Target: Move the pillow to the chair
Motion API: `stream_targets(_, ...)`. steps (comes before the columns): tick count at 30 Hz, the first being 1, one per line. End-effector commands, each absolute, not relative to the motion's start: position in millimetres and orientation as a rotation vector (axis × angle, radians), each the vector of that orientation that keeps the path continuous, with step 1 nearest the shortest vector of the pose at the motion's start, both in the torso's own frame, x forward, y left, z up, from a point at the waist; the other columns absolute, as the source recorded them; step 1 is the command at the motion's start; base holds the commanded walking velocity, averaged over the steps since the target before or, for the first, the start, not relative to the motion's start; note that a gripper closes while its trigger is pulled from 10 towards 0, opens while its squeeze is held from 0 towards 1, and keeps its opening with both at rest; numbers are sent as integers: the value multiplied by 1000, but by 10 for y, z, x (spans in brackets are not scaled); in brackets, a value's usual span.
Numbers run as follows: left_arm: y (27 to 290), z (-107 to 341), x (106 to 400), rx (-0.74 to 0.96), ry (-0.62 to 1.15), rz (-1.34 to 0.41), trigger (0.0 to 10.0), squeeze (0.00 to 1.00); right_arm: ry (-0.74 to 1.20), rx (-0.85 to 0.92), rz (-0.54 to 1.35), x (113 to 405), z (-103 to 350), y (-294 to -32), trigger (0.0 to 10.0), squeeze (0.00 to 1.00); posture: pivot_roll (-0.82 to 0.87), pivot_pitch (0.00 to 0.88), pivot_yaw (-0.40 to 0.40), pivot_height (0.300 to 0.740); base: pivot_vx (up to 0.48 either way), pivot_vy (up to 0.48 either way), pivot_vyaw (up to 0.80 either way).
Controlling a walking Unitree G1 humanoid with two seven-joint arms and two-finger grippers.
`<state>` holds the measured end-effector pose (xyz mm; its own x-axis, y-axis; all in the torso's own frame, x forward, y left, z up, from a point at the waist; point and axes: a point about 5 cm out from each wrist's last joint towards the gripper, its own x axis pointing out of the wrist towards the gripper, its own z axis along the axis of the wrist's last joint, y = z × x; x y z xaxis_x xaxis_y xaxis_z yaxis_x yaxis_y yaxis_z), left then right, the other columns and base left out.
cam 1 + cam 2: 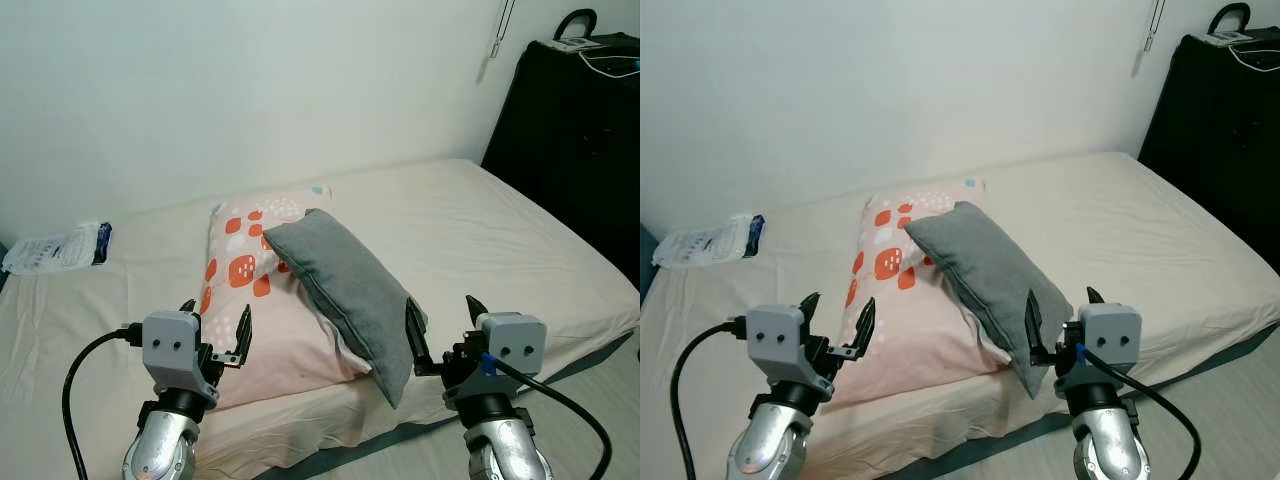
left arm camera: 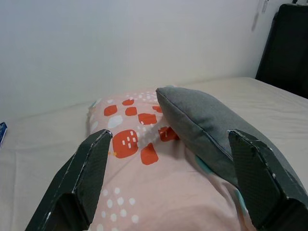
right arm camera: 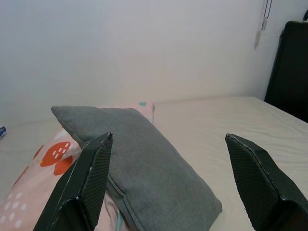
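My left fingers (image 1: 216, 335) and right fingers (image 1: 440, 330) are both spread wide, holding nothing, raised at the bed's (image 1: 520, 230) near edge. The grey pillow (image 1: 345, 285) lies slantwise across the pink pillow (image 1: 250, 300), its lower end overhanging that edge, just beside my right fingers.

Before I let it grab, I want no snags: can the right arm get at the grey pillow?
Probably yes. The right end effector is open beside the grey pillow, whose near end overhangs the bed edge, with nothing between them.
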<state>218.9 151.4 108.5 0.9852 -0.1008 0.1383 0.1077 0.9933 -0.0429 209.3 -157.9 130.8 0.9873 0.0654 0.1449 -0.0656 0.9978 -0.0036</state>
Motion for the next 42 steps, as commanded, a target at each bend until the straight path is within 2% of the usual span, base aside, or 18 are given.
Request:
stream_targets(1,1531,1056,2180,-44,-124,-104,10000,0,-139,8,65,2089,1300,-1558,10000,0,21,0,-4,740,0,0,0)
stream_targets(27,1480,975,2143,-34,-96,-106,10000,0,-98,-9,118,2088,1155,-1593,10000,0,34,0,-12,740,0,0,0)
stream_targets(42,1577,938,2155,-57,-53,-61,10000,0,-41,5,143,2248,1124,-1506,10000,0,55,0,-20,740,0,0,0)
